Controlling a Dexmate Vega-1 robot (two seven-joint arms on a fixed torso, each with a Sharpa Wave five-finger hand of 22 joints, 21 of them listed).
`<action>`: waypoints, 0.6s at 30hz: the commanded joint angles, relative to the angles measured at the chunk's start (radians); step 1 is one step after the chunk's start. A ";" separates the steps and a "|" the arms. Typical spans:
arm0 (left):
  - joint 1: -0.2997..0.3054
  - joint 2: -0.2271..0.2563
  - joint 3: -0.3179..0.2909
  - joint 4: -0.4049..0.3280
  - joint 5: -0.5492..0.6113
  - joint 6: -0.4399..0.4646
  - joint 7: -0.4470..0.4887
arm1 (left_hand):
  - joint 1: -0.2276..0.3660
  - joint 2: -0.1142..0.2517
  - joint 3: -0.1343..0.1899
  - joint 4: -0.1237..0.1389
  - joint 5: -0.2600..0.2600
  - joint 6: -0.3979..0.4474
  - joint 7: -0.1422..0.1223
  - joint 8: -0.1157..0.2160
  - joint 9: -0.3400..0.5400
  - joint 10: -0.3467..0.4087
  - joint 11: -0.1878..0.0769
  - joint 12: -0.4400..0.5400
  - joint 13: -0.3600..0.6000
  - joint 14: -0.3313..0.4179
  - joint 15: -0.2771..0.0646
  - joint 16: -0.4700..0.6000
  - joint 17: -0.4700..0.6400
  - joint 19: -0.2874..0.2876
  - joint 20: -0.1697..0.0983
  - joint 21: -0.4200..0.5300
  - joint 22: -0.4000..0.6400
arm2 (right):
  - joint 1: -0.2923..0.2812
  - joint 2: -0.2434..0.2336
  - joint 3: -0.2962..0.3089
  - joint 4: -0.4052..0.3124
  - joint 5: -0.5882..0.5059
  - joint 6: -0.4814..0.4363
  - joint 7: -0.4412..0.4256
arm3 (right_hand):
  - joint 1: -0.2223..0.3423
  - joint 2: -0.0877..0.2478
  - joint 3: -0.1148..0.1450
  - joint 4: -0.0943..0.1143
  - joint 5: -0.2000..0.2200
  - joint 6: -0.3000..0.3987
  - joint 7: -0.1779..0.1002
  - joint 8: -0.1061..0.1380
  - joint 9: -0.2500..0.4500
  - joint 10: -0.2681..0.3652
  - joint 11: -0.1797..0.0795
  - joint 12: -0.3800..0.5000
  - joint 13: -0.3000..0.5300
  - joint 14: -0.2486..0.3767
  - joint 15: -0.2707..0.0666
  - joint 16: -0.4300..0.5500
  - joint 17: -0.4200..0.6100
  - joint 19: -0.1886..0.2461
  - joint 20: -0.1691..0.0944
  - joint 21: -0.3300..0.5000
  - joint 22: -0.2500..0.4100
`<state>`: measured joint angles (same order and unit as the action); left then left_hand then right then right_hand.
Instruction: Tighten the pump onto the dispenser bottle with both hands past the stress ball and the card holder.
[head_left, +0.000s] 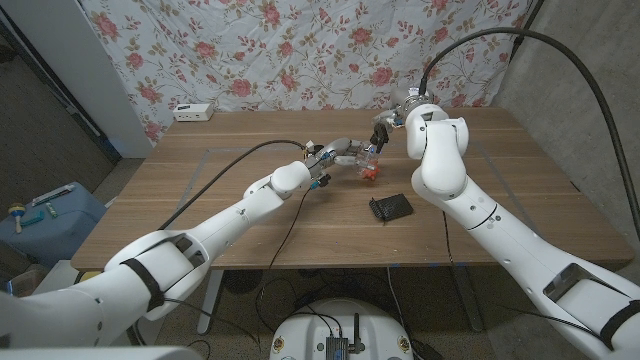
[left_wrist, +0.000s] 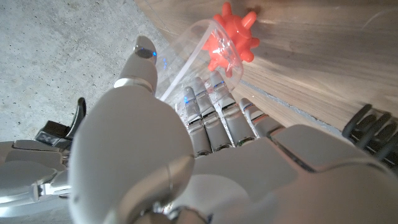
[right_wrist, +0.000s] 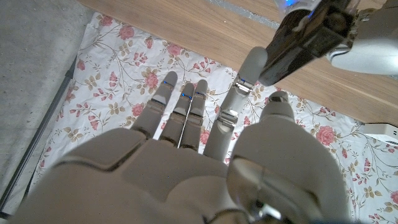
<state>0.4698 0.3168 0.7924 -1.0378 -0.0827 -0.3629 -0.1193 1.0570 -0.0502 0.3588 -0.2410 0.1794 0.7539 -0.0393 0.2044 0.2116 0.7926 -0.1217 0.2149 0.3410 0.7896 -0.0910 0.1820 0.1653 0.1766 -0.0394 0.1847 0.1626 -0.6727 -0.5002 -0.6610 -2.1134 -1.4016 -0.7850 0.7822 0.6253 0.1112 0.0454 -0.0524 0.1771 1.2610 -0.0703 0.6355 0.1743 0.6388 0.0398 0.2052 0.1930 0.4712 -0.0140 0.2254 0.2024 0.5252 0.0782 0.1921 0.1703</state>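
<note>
Up mid-table, the left hand (head_left: 335, 152) grips the clear plastic dispenser bottle (left_wrist: 199, 53), right hand (head_left: 385, 128) clasping its black pump (right_wrist: 305, 37), spiky red stress ball (head_left: 369, 174) just below, black ribbed card holder (head_left: 390, 208) nearer.

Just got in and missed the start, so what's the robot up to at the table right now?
It is working on a clear dispenser bottle with both hands, raised over the middle of the wooden table. The left hand holds the bottle, and the right hand is at the pump end. A red spiky stress ball lies just below the bottle, and a black card holder sits nearer the robot.
</note>
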 joint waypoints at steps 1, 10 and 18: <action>-0.011 -0.006 -0.002 0.023 -0.005 -0.015 -0.008 | -0.053 0.078 0.088 0.084 0.007 0.082 -0.006 0.008 0.002 0.022 -0.009 0.005 0.002 0.004 -0.053 0.002 0.002 0.008 -0.091 -0.001 0.003 | -0.020 -0.022 0.035 -0.042 -0.002 0.028 -0.037 | -0.021 -0.009 -0.005 0.006 0.003 -0.026 0.003 -0.016 0.004 -0.012 -0.003 -0.005 0.003 -0.003 0.008 -0.006 0.003 -0.005 0.011 -0.002 0.002; -0.009 -0.009 -0.010 0.027 -0.024 -0.018 -0.017 | -0.055 0.077 0.088 0.085 0.006 0.080 -0.004 0.007 0.002 0.024 -0.008 0.006 0.002 0.004 -0.052 0.002 0.002 0.008 -0.092 -0.001 0.003 | -0.046 -0.078 0.107 -0.106 0.096 0.070 -0.033 | -0.033 -0.018 0.006 -0.012 0.011 -0.224 -0.012 -0.088 0.035 -0.087 -0.014 -0.022 0.014 -0.067 0.016 -0.026 0.008 -0.081 0.024 -0.012 0.001; 0.001 -0.003 -0.019 0.012 -0.050 -0.009 -0.036 | -0.055 0.077 0.087 0.085 0.006 0.081 -0.006 0.007 0.002 0.021 -0.012 0.004 0.002 0.004 -0.054 0.002 0.002 0.008 -0.092 -0.001 0.003 | -0.044 -0.129 0.147 -0.151 0.167 0.060 0.025 | 0.018 -0.021 0.042 -0.064 0.015 -0.382 -0.036 -0.144 0.036 -0.186 -0.013 -0.025 0.021 -0.141 0.038 -0.034 0.007 -0.131 0.028 -0.010 0.001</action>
<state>0.4620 0.3105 0.7838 -1.0166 -0.1057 -0.3767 -0.1375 1.0570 -0.0502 0.3587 -0.2409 0.1794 0.7539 -0.0392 0.2079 0.2116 0.7962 -0.1182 0.2148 0.3410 0.7896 -0.0910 0.1820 0.1653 0.1766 -0.0394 0.1847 0.1626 -0.7089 -0.5666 -0.5700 -2.2051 -1.3170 -0.7343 0.7655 0.6205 0.0883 0.0793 -0.1001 0.1818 0.9150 -0.0975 0.5035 0.2074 0.4738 0.0286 0.1810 0.2109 0.3450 0.0214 0.1954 0.2073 0.4034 0.1057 0.1805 0.1696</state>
